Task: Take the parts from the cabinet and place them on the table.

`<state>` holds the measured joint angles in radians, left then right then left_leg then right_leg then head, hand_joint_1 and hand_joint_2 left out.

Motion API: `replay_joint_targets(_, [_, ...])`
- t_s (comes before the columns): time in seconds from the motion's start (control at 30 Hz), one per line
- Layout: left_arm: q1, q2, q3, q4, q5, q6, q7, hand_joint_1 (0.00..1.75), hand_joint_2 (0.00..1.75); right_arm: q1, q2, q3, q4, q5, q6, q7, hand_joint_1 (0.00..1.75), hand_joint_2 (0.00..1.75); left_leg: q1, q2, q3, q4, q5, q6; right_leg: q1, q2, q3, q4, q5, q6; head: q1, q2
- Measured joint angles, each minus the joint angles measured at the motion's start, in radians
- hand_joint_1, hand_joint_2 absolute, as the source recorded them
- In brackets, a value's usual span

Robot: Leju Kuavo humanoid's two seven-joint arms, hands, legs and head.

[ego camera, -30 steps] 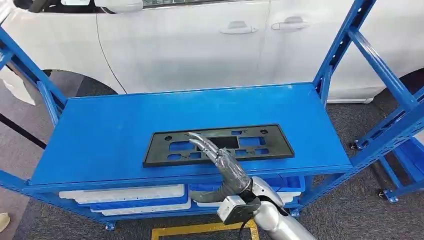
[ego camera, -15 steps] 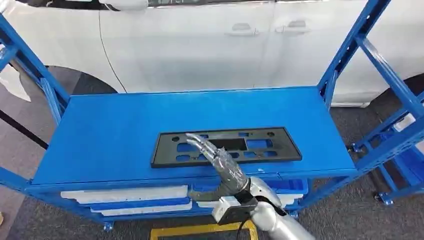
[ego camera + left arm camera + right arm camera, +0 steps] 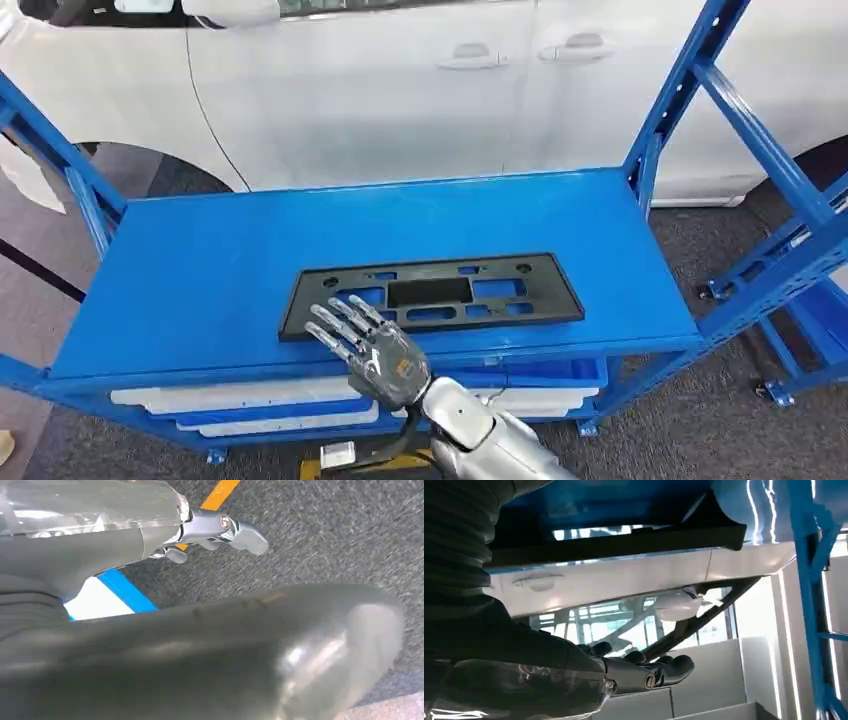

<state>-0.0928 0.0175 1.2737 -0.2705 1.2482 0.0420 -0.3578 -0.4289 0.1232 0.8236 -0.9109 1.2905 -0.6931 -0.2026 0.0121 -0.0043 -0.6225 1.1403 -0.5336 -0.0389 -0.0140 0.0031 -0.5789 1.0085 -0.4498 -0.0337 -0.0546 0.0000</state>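
- Since the black plate lies flat on the blue shelf, near its front edge and right of middle, a lift likely needs fingers under the plate's near-left corner.
- Right hand hovers at that corner, fingers spread, holding nothing.
- Left hand hangs over the floor; grip state unclear.
- Shelf uprights flank both ends; withdraw frontward.
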Motion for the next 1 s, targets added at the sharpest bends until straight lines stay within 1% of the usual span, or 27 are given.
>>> replay_joint_targets(0.03, [0.001, 0.0, 0.0, 0.0, 0.0, 0.0, 0.0, 0.0, 0.0, 0.0, 0.001, 0.005, 0.009, -0.001, 0.0, 0.0, 0.0, 1.75, 0.001, 0.0, -0.048, 0.097, -0.041, -0.004, 0.002, -0.001, 0.0, 0.0, -0.001, -0.002, 0.0, 0.0])
replay_joint_targets(0.07, [0.002, 0.0, 0.0, 0.0, 0.0, 0.0, 0.0, 0.0, 0.0, 0.0, 0.001, 0.007, 0.016, -0.002, 0.0, 0.0, 0.0, 1.75, 0.001, 0.0, -0.083, 0.164, -0.061, -0.006, 0.003, -0.001, 0.0, 0.001, -0.002, -0.002, 0.0, 0.0])
replay_joint_targets(0.1, [0.005, 0.0, 0.0, 0.0, 0.0, 0.0, 0.0, 0.0, 0.0, 0.0, 0.001, 0.008, 0.024, -0.003, 0.0, 0.0, 0.0, 1.75, 0.001, 0.0, -0.095, 0.182, -0.054, -0.007, 0.003, -0.001, 0.0, 0.001, -0.002, -0.002, 0.0, 0.0])
replay_joint_targets(0.13, [0.007, 0.0, 0.0, 0.0, 0.0, 0.0, 0.0, 0.0, 0.0, 0.0, 0.001, 0.009, 0.028, -0.003, 0.0, 0.0, 0.0, 1.75, 0.001, 0.0, -0.084, 0.152, -0.026, -0.005, 0.003, 0.0, 0.002, 0.001, -0.003, -0.002, 0.0, 0.0])
replay_joint_targets(0.17, [0.006, 0.0, 0.0, 0.0, 0.0, 0.0, 0.0, 0.0, 0.0, 0.0, 0.002, 0.009, 0.03, -0.003, 0.0, 0.002, 0.0, 1.75, 0.001, 0.0, -0.052, 0.082, 0.018, -0.003, 0.004, 0.001, 0.005, 0.001, -0.004, -0.001, 0.0, 0.0])
replay_joint_targets(0.2, [0.006, 0.0, 0.0, 0.0, 0.0, 0.0, -0.001, 0.0, 0.0, -0.001, 0.003, 0.009, 0.033, -0.003, 0.0, 0.004, 0.0, 1.75, 0.001, 0.0, -0.004, -0.019, 0.069, 0.001, 0.004, 0.002, 0.009, 0.002, -0.007, 0.002, 0.0, 0.0])
replay_joint_targets(0.23, [0.005, 0.0, 0.0, 0.0, 0.0, 0.0, -0.002, 0.0, 0.0, -0.002, 0.007, 0.009, 0.035, -0.002, 0.0, 0.004, 0.0, 1.75, 0.0, 0.001, 0.043, -0.114, 0.108, 0.008, 0.004, 0.002, 0.012, 0.001, -0.009, 0.005, 0.0, 0.0])
replay_joint_targets(0.27, [0.004, 0.0, 0.0, 0.0, 0.0, 0.0, -0.003, 0.0, 0.0, -0.004, 0.009, 0.01, 0.037, 0.0, 0.0, 0.004, 0.0, 1.75, -0.008, 0.0, 0.057, -0.142, 0.091, 0.014, 0.01, 0.002, 0.012, 0.003, -0.011, 0.01, 0.0, 0.0])
replay_joint_targets(0.3, [0.003, 0.0, 0.0, 0.0, 0.0, 0.0, -0.003, 0.0, 0.0, -0.005, 0.009, 0.011, 0.039, 0.002, 0.0, 0.004, 0.0, 1.75, -0.009, -0.001, 0.056, -0.143, 0.096, 0.022, 0.01, 0.003, 0.009, 0.004, -0.01, 0.016, 0.0, 0.0])
replay_joint_targets(0.37, [0.006, 0.0, 0.0, 0.0, 0.0, 0.001, -0.006, 0.0, 0.0, -0.005, 0.013, 0.015, 0.045, 0.002, 0.0, 0.004, 0.0, 1.75, -0.012, -0.002, 0.054, -0.14, 0.094, 0.03, 0.007, 0.003, 0.011, 0.0, -0.009, 0.026, 0.0, 0.0])
replay_joint_targets(0.4, [0.006, 0.0, 0.0, 0.0, 0.0, 0.001, -0.008, 0.0, 0.0, -0.006, 0.014, 0.016, 0.048, 0.002, -0.001, 0.004, 0.0, 1.75, -0.008, -0.001, 0.056, -0.148, 0.099, 0.037, 0.009, 0.004, 0.013, -0.001, -0.01, 0.033, 0.0, 0.0])
replay_joint_targets(0.43, [0.006, -0.002, 0.0, 0.0, 0.0, 0.002, -0.009, 0.0, 0.0, -0.007, 0.016, 0.016, 0.05, 0.002, -0.001, 0.004, 0.0, 1.75, -0.001, 0.002, 0.061, -0.155, 0.104, 0.044, 0.007, 0.002, 0.011, 0.013, -0.021, 0.039, 0.0, 0.0])
replay_joint_targets(0.47, [0.005, -0.002, 0.0, 0.0, 0.0, 0.002, -0.009, 0.0, 0.0, -0.009, 0.017, 0.017, 0.051, 0.001, -0.002, 0.004, 0.0, 1.75, -0.001, 0.002, 0.061, -0.158, 0.105, 0.052, 0.007, 0.001, -0.009, 0.054, -0.051, 0.044, 0.0, 0.0])
replay_joint_targets(0.5, [0.004, -0.002, 0.0, 0.0, 0.0, 0.002, -0.009, 0.0, 0.0, -0.01, 0.017, 0.017, 0.051, 0.001, -0.002, 0.004, 0.0, 1.75, -0.002, 0.002, 0.06, -0.157, 0.104, 0.054, 0.007, 0.001, -0.044, 0.126, -0.091, 0.047, 0.0, 0.0])
replay_joint_targets(0.53, [0.004, -0.002, 0.0, 0.0, 0.0, 0.002, -0.01, 0.0, 0.0, -0.009, 0.017, 0.017, 0.054, 0.001, -0.002, 0.004, 0.0, 1.75, -0.002, 0.002, 0.06, -0.156, 0.104, 0.054, 0.007, 0.001, -0.085, 0.211, -0.13, 0.049, 0.0, 0.0])
replay_joint_targets(0.57, [0.006, -0.002, 0.0, 0.0, 0.0, 0.002, -0.01, 0.0, 0.0, -0.007, 0.017, 0.017, 0.058, 0.001, -0.002, 0.004, 0.0, 1.75, -0.003, 0.003, 0.059, -0.155, 0.103, 0.056, 0.007, 0.001, -0.126, 0.29, -0.157, 0.051, 0.0, 0.0])
replay_joint_targets(0.6, [0.006, -0.002, 0.0, 0.0, 0.0, 0.002, -0.01, 0.0, 0.0, -0.006, 0.017, 0.018, 0.061, 0.001, -0.002, 0.004, 0.0, 1.75, -0.003, 0.003, 0.058, -0.153, 0.102, 0.056, 0.007, 0.001, -0.15, 0.33, -0.159, 0.052, 0.0, 0.0])
replay_joint_targets(0.63, [0.006, -0.002, 0.0, 0.0, 0.0, 0.003, -0.01, 0.0, 0.0, -0.006, 0.017, 0.018, 0.064, 0.001, -0.002, 0.003, 0.0, 1.75, -0.003, 0.002, 0.058, -0.152, 0.101, 0.056, 0.007, 0.001, -0.147, 0.32, -0.14, 0.052, 0.0, 0.0])
replay_joint_targets(0.67, [0.006, -0.002, 0.0, 0.0, 0.0, 0.003, -0.01, 0.0, 0.0, -0.006, 0.017, 0.018, 0.067, -0.001, -0.002, 0.003, 0.0, 1.75, -0.003, 0.001, 0.06, -0.15, 0.1, 0.055, 0.007, 0.0, -0.116, 0.252, -0.093, 0.05, 0.0, 0.0])
replay_joint_targets(0.7, [0.006, -0.003, 0.0, 0.0, 0.0, 0.003, -0.01, 0.0, 0.0, -0.007, 0.017, 0.019, 0.067, -0.004, -0.002, 0.003, 0.0, 1.75, -0.003, 0.0, 0.062, -0.148, 0.098, 0.053, 0.006, 0.0, -0.069, 0.157, -0.044, 0.046, 0.0, 0.0])
replay_joint_targets(0.73, [0.006, -0.005, 0.0, 0.0, 0.0, 0.003, -0.01, 0.0, 0.0, -0.01, 0.019, 0.019, 0.067, -0.005, -0.002, 0.004, 0.0, 1.75, -0.003, -0.001, 0.063, -0.145, 0.094, 0.049, 0.007, -0.001, -0.023, 0.062, -0.003, 0.042, 0.0, 0.0])
replay_joint_targets(0.77, [0.006, -0.006, 0.0, 0.0, 0.0, 0.003, -0.01, 0.0, 0.0, -0.014, 0.019, 0.019, 0.067, -0.004, -0.002, 0.005, 0.0, 1.75, -0.005, -0.001, 0.059, -0.141, 0.091, 0.044, 0.009, -0.001, -0.004, 0.018, -0.009, 0.035, 0.0, 0.0])
replay_joint_targets(0.8, [0.006, -0.006, 0.0, 0.0, 0.0, 0.004, -0.01, 0.0, 0.0, -0.016, 0.025, 0.019, 0.067, 0.001, -0.002, 0.007, 0.0, 1.75, -0.012, -0.001, 0.056, -0.133, 0.088, 0.039, 0.01, -0.001, -0.007, 0.013, -0.005, 0.029, 0.0, 0.0])
replay_joint_targets(0.9, [0.006, -0.006, 0.0, 0.0, 0.0, 0.006, -0.011, 0.0, 0.0, -0.018, 0.034, 0.005, 0.067, 0.034, -0.002, 0.022, 0.0, 1.75, -0.008, 0.0, 0.056, -0.139, 0.09, 0.021, 0.015, 0.003, -0.01, 0.012, -0.003, 0.013, 0.0, 0.0])
replay_joint_targets(0.93, [0.005, -0.005, 0.0, 0.0, 0.0, 0.006, -0.011, 0.0, 0.0, -0.019, 0.04, -0.002, 0.066, 0.052, -0.002, 0.029, 0.0, 1.75, -0.006, 0.0, 0.053, -0.132, 0.083, 0.016, 0.006, 0.001, -0.005, 0.004, 0.002, 0.005, 0.0, 0.0])
replay_joint_targets(0.97, [0.005, -0.005, 0.0, 0.0, 0.0, 0.006, -0.011, 0.0, 0.0, -0.022, 0.045, -0.01, 0.066, 0.064, -0.002, 0.035, 0.0, 1.75, -0.005, 0.001, 0.046, -0.105, 0.062, 0.011, 0.007, 0.001, -0.003, 0.003, 0.002, 0.001, 0.0, 0.0])
replay_joint_targets(1.0, [0.005, -0.005, 0.0, 0.0, 0.0, 0.006, -0.011, 0.0, 0.0, -0.026, 0.057, -0.021, 0.066, 0.074, -0.002, 0.039, 0.0, 1.75, -0.003, 0.0, 0.017, -0.041, 0.023, 0.006, 0.006, 0.0, -0.003, 0.003, 0.001, -0.004, 0.0, 0.0])
